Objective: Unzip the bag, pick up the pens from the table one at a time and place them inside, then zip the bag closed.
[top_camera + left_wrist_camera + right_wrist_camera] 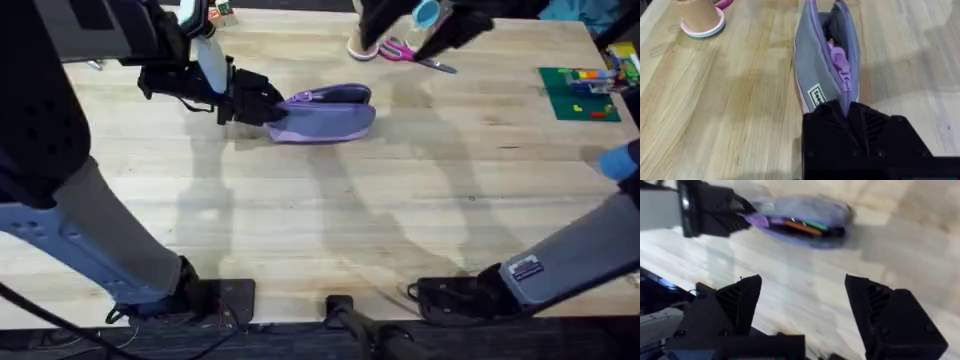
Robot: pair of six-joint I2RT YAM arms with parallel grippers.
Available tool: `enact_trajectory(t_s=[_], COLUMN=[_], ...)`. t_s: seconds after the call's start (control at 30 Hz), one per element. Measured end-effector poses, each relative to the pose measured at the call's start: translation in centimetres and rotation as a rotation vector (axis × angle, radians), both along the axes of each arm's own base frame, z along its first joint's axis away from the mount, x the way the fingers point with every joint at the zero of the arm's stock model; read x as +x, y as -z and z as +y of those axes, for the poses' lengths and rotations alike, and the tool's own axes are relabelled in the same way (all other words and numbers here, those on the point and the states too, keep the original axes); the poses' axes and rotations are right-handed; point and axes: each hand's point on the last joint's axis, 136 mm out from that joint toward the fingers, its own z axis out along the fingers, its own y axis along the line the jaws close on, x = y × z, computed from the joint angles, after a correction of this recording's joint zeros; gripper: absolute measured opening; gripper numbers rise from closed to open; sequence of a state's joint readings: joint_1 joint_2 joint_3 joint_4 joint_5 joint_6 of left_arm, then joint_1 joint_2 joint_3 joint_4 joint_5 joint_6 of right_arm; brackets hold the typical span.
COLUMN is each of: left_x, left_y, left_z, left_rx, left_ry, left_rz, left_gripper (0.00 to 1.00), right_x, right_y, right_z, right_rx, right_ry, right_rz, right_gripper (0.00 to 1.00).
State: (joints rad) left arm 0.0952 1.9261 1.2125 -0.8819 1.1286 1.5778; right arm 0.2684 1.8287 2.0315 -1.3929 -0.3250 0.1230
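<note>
Pencil pouch (325,112): lavender fabric, lying on its side on the far-middle part of the table (330,220); zipper open along most of its length, mouth gaping toward the right arm's camera.
Pens: orange pen (799,226) and green pen (816,228) lie together inside the open pouch, apparently already stowed.
Zipper pull (838,56): purple tab, hanging partway along the track in the left wrist view, just ahead of the gripper.
Left gripper (268,106): black fingers pinched narrow on the pouch's left end; judged to be anchoring the fabric so the zipper can be drawn against it.
Right gripper (802,305): fingers spread wide, holding nothing, raised off the table with the pouch opening ahead of it; well placed to come in for the pull.
Step in hand: judged to be the closing of the zipper.
Scissors (412,55): pink handles, at the far edge, well apart from the pouch; no part in the task.
Paper cup (700,15): on a ringed coaster beside the scissors, likewise idle.
Risk: the pouch may slide or twist if the left hold slips.
</note>
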Motion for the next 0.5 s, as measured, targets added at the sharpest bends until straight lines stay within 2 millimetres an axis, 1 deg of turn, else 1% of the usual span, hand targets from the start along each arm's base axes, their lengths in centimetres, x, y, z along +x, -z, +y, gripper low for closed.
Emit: enact_trajectory(t_s=[0.13,0.33,0.43,0.5], left_x=[0.0,0.0,0.0,0.0], left_y=[0.0,0.0,0.0,0.0], left_z=[0.0,0.0,0.0,0.0], left_rx=[0.0,0.0,0.0,0.0], left_ry=[0.0,0.0,0.0,0.0], left_rz=[0.001,0.001,0.001,0.001], left_gripper=[0.043,0.043,0.043,0.043], right_x=[0.5,-0.7,-1.3,-1.4], right_y=[0.8,2.5,3.3,3.9], right_z=[2.2,6.7,8.8,9.8], right_rx=[0.035,0.035,0.035,0.036], right_ry=[-0.046,-0.165,-0.216,-0.239], right_rz=[0.002,0.019,0.019,0.014], right_gripper=[0.996,0.996,0.996,0.996])
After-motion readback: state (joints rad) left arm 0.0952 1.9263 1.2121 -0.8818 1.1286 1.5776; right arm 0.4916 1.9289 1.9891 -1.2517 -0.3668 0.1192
